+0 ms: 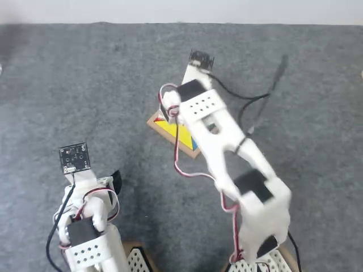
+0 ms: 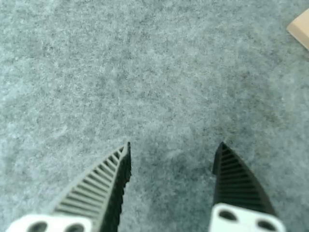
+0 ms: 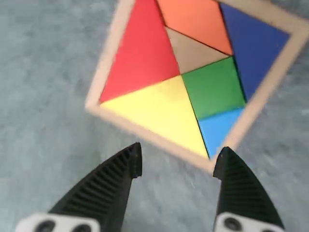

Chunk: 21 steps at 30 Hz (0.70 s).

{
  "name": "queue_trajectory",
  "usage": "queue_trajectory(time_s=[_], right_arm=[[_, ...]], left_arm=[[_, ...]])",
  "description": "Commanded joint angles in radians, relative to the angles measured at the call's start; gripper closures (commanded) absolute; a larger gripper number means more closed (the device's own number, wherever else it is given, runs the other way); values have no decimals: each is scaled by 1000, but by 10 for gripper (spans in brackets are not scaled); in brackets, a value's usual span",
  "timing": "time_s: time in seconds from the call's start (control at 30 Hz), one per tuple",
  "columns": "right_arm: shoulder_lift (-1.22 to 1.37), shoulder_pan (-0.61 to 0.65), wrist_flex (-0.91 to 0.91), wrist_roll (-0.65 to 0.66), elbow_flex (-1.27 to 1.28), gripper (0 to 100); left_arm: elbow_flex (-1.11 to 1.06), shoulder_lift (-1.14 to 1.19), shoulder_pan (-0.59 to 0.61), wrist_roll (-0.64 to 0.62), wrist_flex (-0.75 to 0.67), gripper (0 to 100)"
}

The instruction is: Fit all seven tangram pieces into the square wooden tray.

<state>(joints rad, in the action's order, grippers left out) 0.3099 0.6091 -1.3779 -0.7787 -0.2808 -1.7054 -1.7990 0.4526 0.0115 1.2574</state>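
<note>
The square wooden tray (image 3: 112,58) lies on the grey carpet with several coloured pieces flat inside it: a red triangle (image 3: 140,53), an orange piece (image 3: 195,19), a dark blue triangle (image 3: 253,46), a brown triangle (image 3: 193,53), a green square (image 3: 212,89), a yellow triangle (image 3: 159,111) and a light blue triangle (image 3: 219,128). My right gripper (image 3: 181,150) hangs open just above the tray's near rim, holding nothing. In the high view the right arm covers most of the tray (image 1: 161,127). My left gripper (image 2: 175,145) is open over bare carpet, far from the tray.
Grey carpet (image 1: 85,85) covers the whole table. A corner of the tray (image 2: 300,26) shows at the edge of the left wrist view. A black cable (image 1: 266,93) trails beside the right arm. Both arm bases stand at the near edge.
</note>
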Motion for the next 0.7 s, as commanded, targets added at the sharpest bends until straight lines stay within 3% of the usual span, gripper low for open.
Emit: queue_trajectory(time_s=[0.0,0.13,0.27,0.57,0.67], right_arm=[[-226,7,-159,98,-51,779],[-332,8,-217,218,135,930],[-386,5,-88,371,463,990],[-912,-186,608,624,1252,991],[-1147,-228,717,641,1487,991]], left_arm=[[22,-20,2,-8,5,729],[22,-20,2,-8,5,729],[22,-20,2,-8,5,729],[22,-20,2,-8,5,729],[22,-20,2,-8,5,729]])
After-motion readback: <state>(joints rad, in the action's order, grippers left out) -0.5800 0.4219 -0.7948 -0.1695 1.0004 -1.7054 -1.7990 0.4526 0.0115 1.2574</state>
